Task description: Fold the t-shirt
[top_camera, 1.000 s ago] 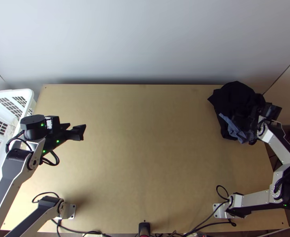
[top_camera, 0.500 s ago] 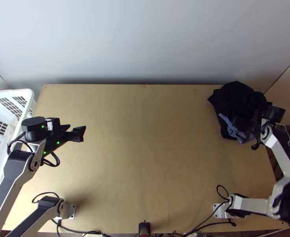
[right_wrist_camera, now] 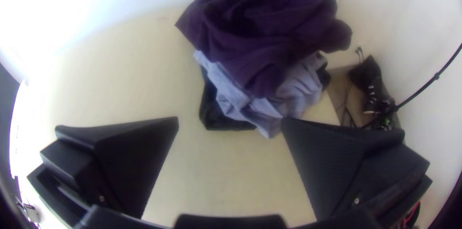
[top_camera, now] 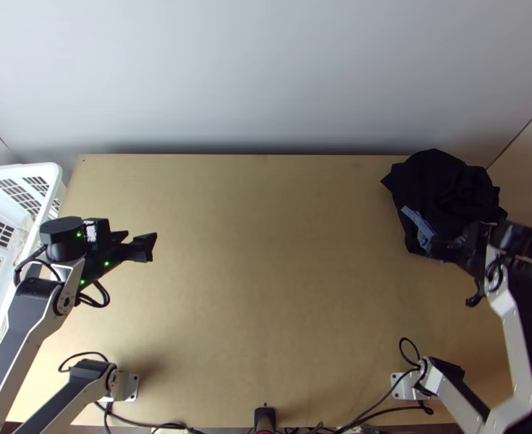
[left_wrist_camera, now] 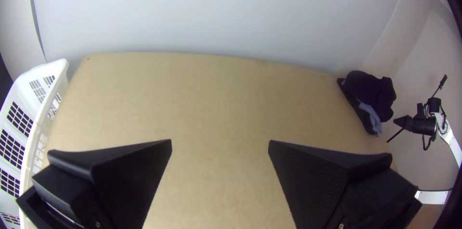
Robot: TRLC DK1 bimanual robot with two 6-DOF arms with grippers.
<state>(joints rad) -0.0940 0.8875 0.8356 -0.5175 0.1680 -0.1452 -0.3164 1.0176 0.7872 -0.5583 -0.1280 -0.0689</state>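
Note:
At the table's far right corner lies a bunched pile: a dark cloth [top_camera: 443, 184] on top, a grey-blue cloth [top_camera: 419, 223] under it. The right wrist view shows the dark cloth [right_wrist_camera: 264, 31] as purple, over the grey-blue cloth [right_wrist_camera: 240, 96] and something black [right_wrist_camera: 216, 113]. Which one is the t-shirt, I cannot tell. My right gripper [top_camera: 475, 242], at the pile's near side, is open; in its wrist view nothing is between the fingers of the right gripper [right_wrist_camera: 230, 123]. Over the table's left part my left gripper [top_camera: 141, 240] stands open; its wrist view shows the left gripper [left_wrist_camera: 220, 143] holding nothing.
A white slotted basket [top_camera: 52, 173] stands at the table's left edge. Bare wooden table top [top_camera: 266, 275] stretches between the arms. A pale wall [top_camera: 266, 72] rises behind the far edge. Cables [top_camera: 367, 412] run along the near edge.
My right gripper has drawn back from the pile toward the near right, uncovering more of the dark cloth. The pile lies about as before. My left arm has hardly moved.

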